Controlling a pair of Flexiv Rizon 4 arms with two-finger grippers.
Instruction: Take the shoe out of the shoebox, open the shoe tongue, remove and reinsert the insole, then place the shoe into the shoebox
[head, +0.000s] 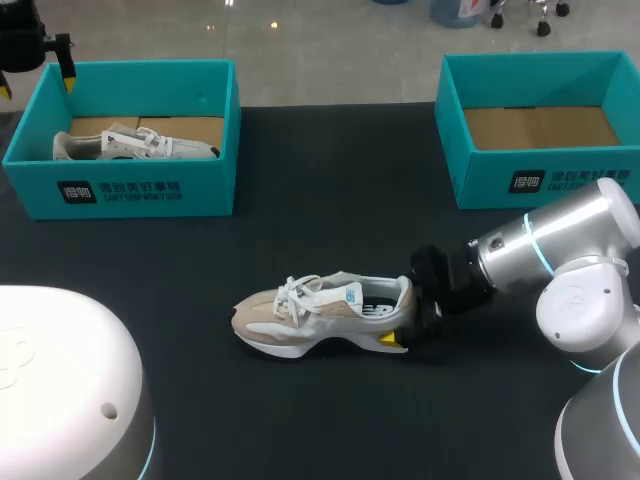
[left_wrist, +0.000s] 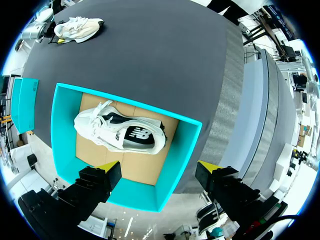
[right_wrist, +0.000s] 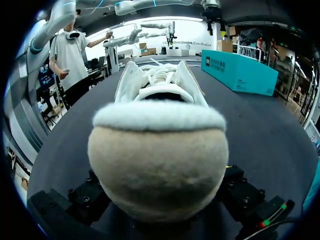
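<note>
While the right gripper (head: 404, 322) closes on its heel from both sides, the beige shoe (head: 320, 310) stands on its sole on the black table (head: 330, 200), toe pointing straight away from the jaws. From the wrist, the rounded heel fills the space between the fingers. It is tan suede, topped by a fuzzy white collar. From above, one yellow tip shows against the near side of the heel, and the other is hidden behind the shoe. The shoe has a thick white sole, white laces, pale side panels with a small blue mark, and a dark insole showing in the opening.

Farther back, the left gripper (left_wrist: 159, 167) hangs over the left box (head: 200, 170) with its jaws spread wide and nothing between them. Below and ahead of those jaws, a white shoe (left_wrist: 120, 132) stands on its sole on the brown cardboard floor. It has white laces and a dark insole with a white logo in its opening.

The right box (head: 490, 180) sits at the far edge, well apart from both grippers, and its cardboard floor is in plain sight.

That makes two shoes, one beige and one white, and two teal boxes.
</note>
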